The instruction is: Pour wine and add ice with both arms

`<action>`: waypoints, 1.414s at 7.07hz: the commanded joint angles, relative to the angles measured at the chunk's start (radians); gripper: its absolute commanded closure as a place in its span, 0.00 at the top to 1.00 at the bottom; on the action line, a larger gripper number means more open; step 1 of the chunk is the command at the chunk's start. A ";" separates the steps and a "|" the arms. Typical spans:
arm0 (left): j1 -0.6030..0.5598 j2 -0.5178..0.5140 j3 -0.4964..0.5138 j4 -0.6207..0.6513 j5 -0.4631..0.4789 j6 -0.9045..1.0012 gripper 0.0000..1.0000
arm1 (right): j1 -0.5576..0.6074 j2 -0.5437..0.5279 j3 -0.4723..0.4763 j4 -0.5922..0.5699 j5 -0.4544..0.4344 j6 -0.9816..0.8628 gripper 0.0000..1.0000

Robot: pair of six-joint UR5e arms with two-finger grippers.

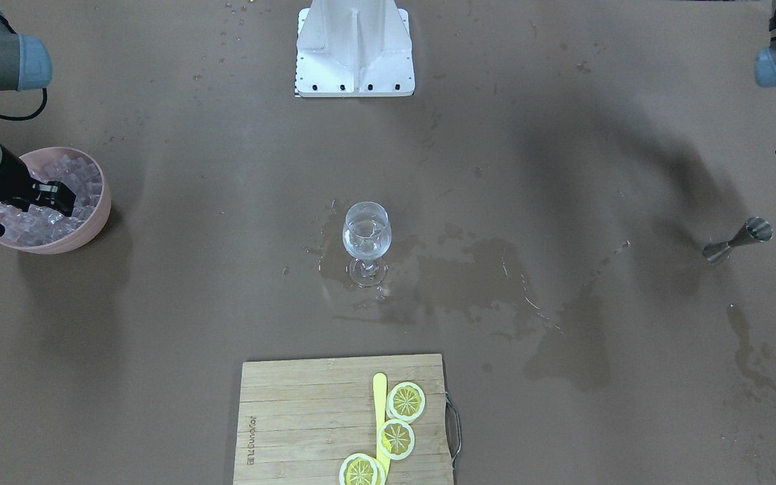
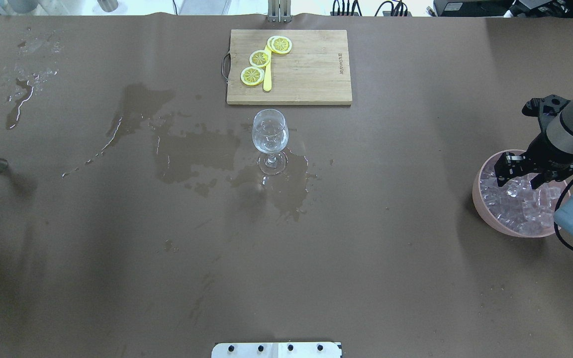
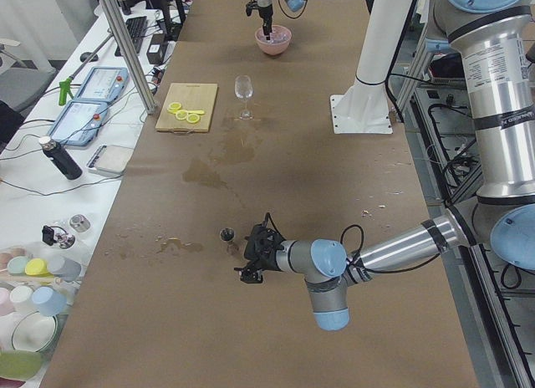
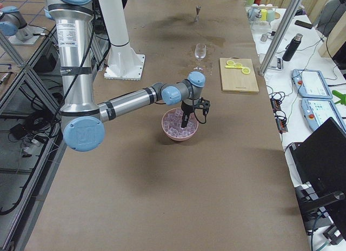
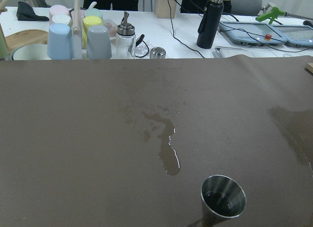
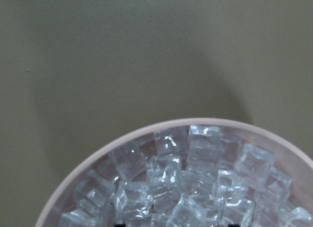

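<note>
Where ice (image 6: 195,173) heaps, fingers (image 1: 63,195) seemingly dip.

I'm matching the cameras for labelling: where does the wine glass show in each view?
Front-facing: wine glass at centre, above the cutting board.
Overhead: centre, just below the board.
Exterior left: top, right of the board.
Exterior right: top, left of the board.
Left wrist: not in view.
Right wrist: not in view.
Shared landmark: the cutting board.

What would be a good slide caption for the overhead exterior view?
Right gripper reaches into the pink bowl of ice; wine glass stands mid-table among spills, lemon slices on the cutting board beyond.
</note>
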 commanded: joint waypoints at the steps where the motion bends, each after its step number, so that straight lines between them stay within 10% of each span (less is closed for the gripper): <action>1: 0.067 0.001 0.025 -0.018 0.073 -0.033 0.98 | 0.000 -0.013 -0.003 0.000 -0.011 0.000 0.74; 10: 0.233 -0.060 0.079 -0.024 0.284 -0.079 0.98 | -0.002 -0.010 -0.024 0.000 -0.014 0.000 0.65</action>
